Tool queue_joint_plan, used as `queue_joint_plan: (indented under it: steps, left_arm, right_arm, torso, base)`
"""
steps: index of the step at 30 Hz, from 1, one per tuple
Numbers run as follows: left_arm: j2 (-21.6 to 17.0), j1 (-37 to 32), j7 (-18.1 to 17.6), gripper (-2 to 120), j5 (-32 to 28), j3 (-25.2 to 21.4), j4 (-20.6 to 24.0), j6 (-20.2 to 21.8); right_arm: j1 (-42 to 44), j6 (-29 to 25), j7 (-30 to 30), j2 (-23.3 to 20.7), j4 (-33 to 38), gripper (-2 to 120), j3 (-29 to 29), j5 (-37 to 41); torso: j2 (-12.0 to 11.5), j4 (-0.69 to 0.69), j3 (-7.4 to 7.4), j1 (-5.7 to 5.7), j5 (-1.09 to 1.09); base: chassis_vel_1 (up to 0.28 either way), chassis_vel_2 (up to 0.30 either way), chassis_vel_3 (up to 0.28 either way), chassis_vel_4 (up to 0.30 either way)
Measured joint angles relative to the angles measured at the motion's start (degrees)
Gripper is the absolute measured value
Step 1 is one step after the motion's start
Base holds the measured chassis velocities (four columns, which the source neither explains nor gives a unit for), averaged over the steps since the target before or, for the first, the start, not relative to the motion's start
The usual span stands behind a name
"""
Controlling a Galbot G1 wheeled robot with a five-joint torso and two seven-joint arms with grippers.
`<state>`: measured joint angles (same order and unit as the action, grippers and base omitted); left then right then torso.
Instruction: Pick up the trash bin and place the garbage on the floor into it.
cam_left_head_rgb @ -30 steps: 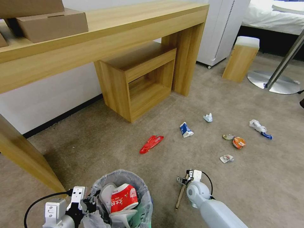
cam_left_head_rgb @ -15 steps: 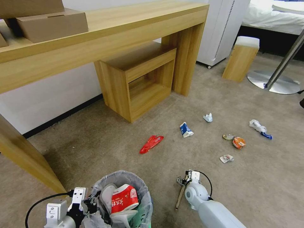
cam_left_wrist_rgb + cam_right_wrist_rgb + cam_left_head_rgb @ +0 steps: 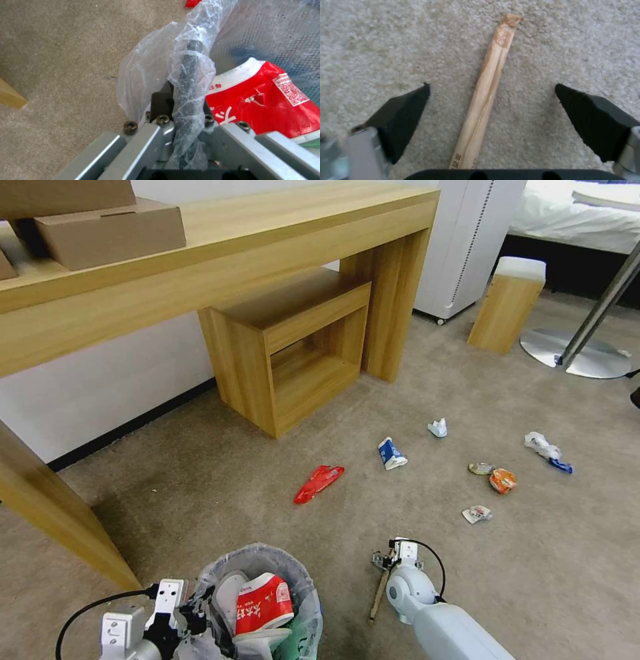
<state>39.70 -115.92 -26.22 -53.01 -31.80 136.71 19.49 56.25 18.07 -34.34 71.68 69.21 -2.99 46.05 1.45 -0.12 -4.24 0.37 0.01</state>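
The trash bin (image 3: pixel 297 580), lined with a crinkly clear bag, hangs at the lower left. My left gripper (image 3: pixel 195 618) is shut on its bag-wrapped rim (image 3: pixel 190 72). A crushed red-white cup (image 3: pixel 263 601) (image 3: pixel 266 105) lies inside it. My right gripper (image 3: pixel 385 563) is low over the carpet and open, its fingers (image 3: pixel 403 115) either side of a wooden stick (image 3: pixel 486 100) (image 3: pixel 378 597) without touching it. Further garbage lies on the carpet: a red wrapper (image 3: pixel 319 482), a blue-white carton (image 3: pixel 392 453), crumpled paper (image 3: pixel 437 428), an orange wrapper (image 3: pixel 503 480), a small scrap (image 3: pixel 477 513) and a white-blue piece (image 3: pixel 547 449).
A long wooden desk (image 3: pixel 220 260) runs along the wall with a cube shelf (image 3: pixel 293 353) under it; its slanted leg (image 3: pixel 60 513) stands close to the bin on the left. A wooden stool (image 3: pixel 507 307), a white cabinet (image 3: pixel 467 240) and a lamp base (image 3: pixel 573 353) stand beyond the litter.
The left gripper and the bin have shifted slightly lower and to the right. The right gripper has settled a little lower over the stick.
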Motion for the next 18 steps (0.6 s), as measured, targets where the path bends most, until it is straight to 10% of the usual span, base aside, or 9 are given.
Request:
queue_joint_plan:
  steps: [18]
  left_arm:
    - [0.49,-1.12,0.24,0,2.29,0.31,0.52,-0.18]
  right_arm:
    - [-0.08,-1.06,-0.57,-1.14,2.95,25,0.33,3.10]
  torso:
    - [0.00,-0.01,-0.01,0.00,-0.01]
  base:
    - [0.000,0.000,0.000,0.000]
